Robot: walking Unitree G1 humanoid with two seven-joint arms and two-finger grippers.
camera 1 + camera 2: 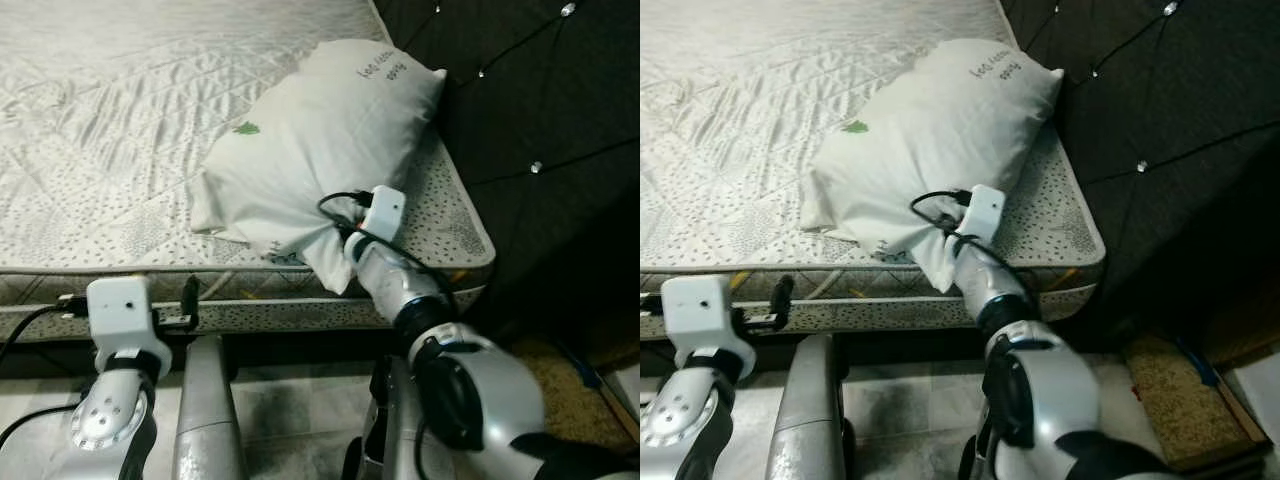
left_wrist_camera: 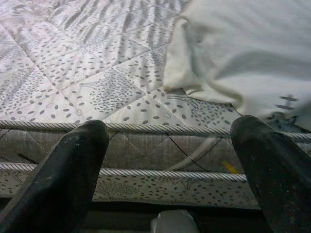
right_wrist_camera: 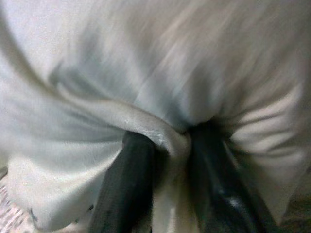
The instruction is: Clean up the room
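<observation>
Pillow (image 1: 320, 150) corner — pinched in right claw (image 3: 170, 145).

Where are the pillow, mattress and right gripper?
pillow (image 1: 320, 140), left eye view, middle of its white case.
mattress (image 1: 110, 120), left eye view, bare quilted top.
right gripper (image 3: 167, 184), right wrist view, between fingertips pinching pillow fabric.

The pillow (image 1: 315, 150) lies on the mattress (image 1: 110, 130), toward its 3 o'clock edge, beside the headboard (image 1: 540, 120). The right gripper (image 3: 167, 160) is at the pillow's 6 o'clock corner, fingers (image 3: 124, 189) pinching the cloth. The left gripper (image 2: 170, 160) hangs before the mattress's near edge, at 7 o'clock.
</observation>
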